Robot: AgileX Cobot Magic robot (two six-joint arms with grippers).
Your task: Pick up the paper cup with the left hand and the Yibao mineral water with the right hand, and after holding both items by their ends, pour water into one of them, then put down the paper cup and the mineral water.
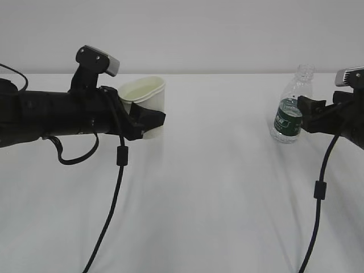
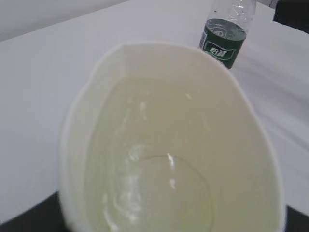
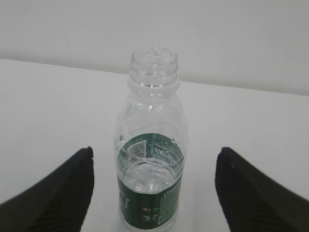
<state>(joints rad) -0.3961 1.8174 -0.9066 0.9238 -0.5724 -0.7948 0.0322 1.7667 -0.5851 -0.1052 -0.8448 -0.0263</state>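
My left gripper [image 1: 149, 120] is shut on the lower body of the white paper cup [image 1: 149, 94], whose rim is squeezed out of round. The cup [image 2: 169, 121] fills the left wrist view, with clear water [image 2: 159, 193] glinting in its bottom. Whether its base rests on the table I cannot tell. The uncapped Yibao mineral water [image 1: 289, 111] stands upright on the table at the right, with water up to about its green label [image 3: 149, 193]. My right gripper [image 3: 155, 151] is open, one finger on each side of the bottle with a clear gap to it.
A white tablecloth [image 1: 216, 187] covers the table, and a plain white wall stands behind. Black cables [image 1: 116, 170] hang from both arms toward the front edge. The bottle [image 2: 224, 41] also shows beyond the cup in the left wrist view.
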